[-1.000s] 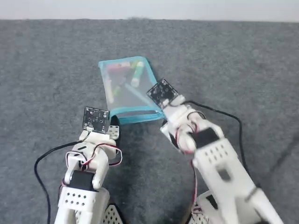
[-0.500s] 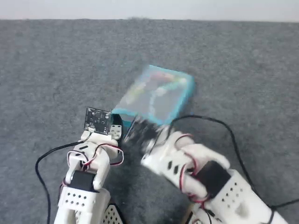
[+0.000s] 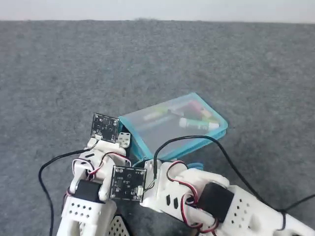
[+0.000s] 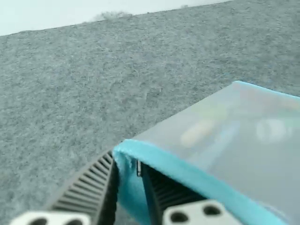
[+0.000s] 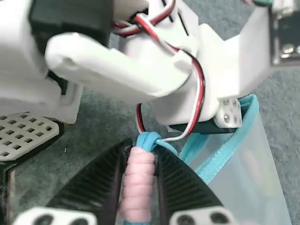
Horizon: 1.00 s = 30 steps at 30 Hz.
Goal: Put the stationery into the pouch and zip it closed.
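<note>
My left fingers point(image 4: 89, 183) clamp a corner of the translucent teal-edged pouch point(image 3: 162, 129), which lies on the grey felt tabletop point(image 3: 74, 64) holding the stationery point(image 3: 197, 123). My right fingers point(image 5: 178, 183), with the arm folded low alongside, pinch the pink ribbed zipper pull point(image 5: 138, 183).

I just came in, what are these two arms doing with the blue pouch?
Two robot arms are working on a clear, teal-edged pouch that lies on the grey table with the stationery inside. The left end effector pinches one corner of the pouch, and the right end effector is shut on the pink zipper pull near that corner. How far the zip is closed cannot be seen.
</note>
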Each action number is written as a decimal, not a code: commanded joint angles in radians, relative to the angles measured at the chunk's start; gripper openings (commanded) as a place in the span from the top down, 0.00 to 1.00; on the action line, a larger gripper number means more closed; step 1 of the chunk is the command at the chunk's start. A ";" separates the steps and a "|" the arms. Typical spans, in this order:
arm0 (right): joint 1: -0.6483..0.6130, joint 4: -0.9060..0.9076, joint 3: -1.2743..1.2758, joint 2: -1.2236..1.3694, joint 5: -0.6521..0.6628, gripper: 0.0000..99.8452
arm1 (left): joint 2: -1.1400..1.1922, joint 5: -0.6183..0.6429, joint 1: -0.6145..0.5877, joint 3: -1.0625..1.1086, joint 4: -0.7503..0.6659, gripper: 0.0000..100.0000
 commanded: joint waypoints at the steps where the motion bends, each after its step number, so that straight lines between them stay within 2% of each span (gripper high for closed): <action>1: -0.007 0.041 -0.060 -0.013 0.014 0.92 | -0.008 -0.018 -0.003 -0.013 -0.032 0.99; 6: 0.001 0.139 -0.063 -0.005 0.057 0.67 | -0.008 -0.017 -0.051 -0.019 -0.028 0.99; 10: 0.077 0.237 -0.058 -0.033 0.158 0.55 | -0.009 -0.017 -0.055 -0.059 0.035 0.99; 16: 0.354 0.147 0.063 -0.101 0.232 0.55 | -0.009 -0.017 -0.057 -0.067 0.038 0.99; 21: 0.518 -0.102 0.322 -0.110 0.318 0.55 | -0.009 -0.017 -0.057 -0.074 0.040 0.99; 25: 0.530 -0.209 0.457 -0.110 0.353 0.55 | -0.009 -0.017 -0.060 -0.084 0.048 0.99; 30: 0.532 -0.372 0.503 -0.108 0.322 0.55 | -0.009 -0.015 -0.052 -0.084 0.049 0.99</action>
